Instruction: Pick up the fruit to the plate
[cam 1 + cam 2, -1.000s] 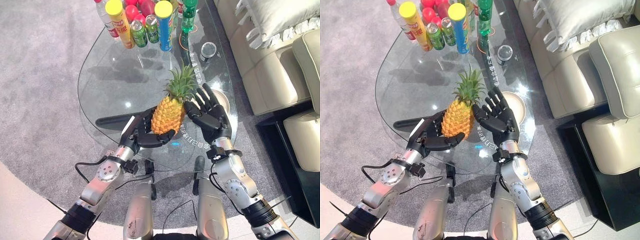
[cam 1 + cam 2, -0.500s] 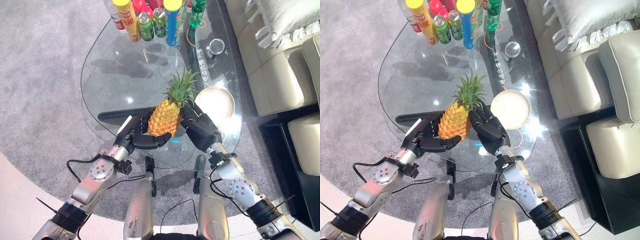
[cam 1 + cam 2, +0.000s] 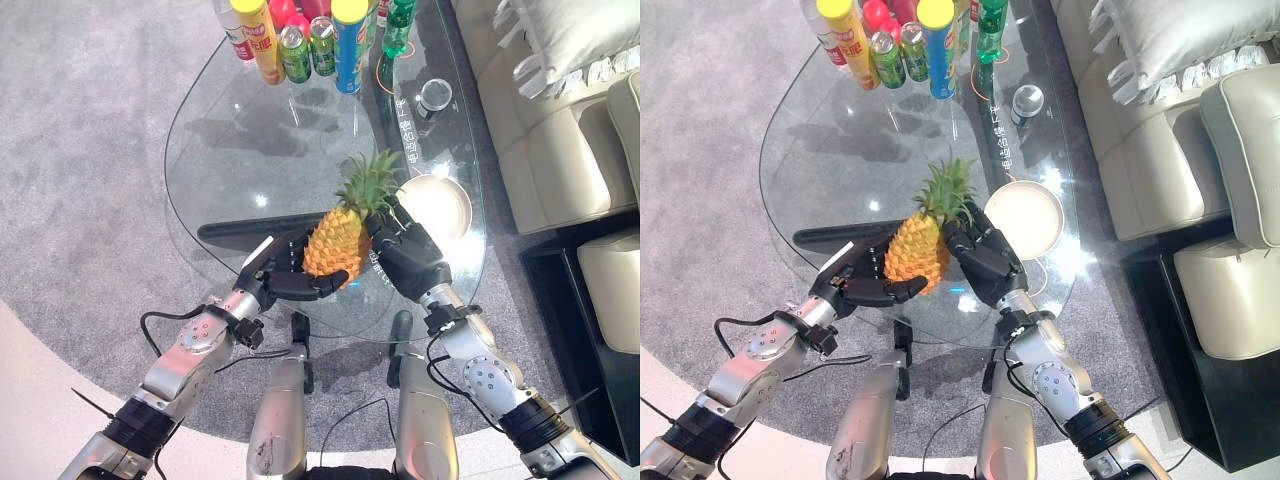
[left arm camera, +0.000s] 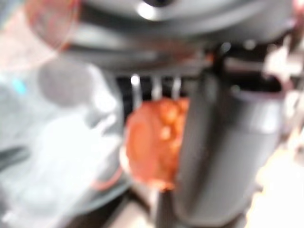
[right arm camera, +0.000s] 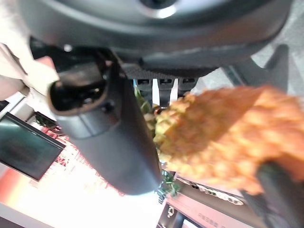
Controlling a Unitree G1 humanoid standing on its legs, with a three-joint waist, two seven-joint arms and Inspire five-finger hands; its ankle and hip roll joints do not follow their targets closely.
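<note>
A yellow pineapple with a green crown is held upright between my two hands well above the glass table. My left hand cups it from the left, fingers curled under it and thumb across its front. My right hand presses on its right side with fingers spread below the crown. In the right wrist view the pineapple lies between thumb and fingers. A white round plate sits on the table right of the fruit, just beyond my right hand.
Several bottles and cans stand at the table's far end, with a small round glass piece near the right edge. A cream sofa runs along the right. Grey carpet surrounds the table.
My right hand, spread flat beside the pineapple a second ago, has moved against it and uncovered the plate. The camera has shifted a little. The left hand keeps its hold.
</note>
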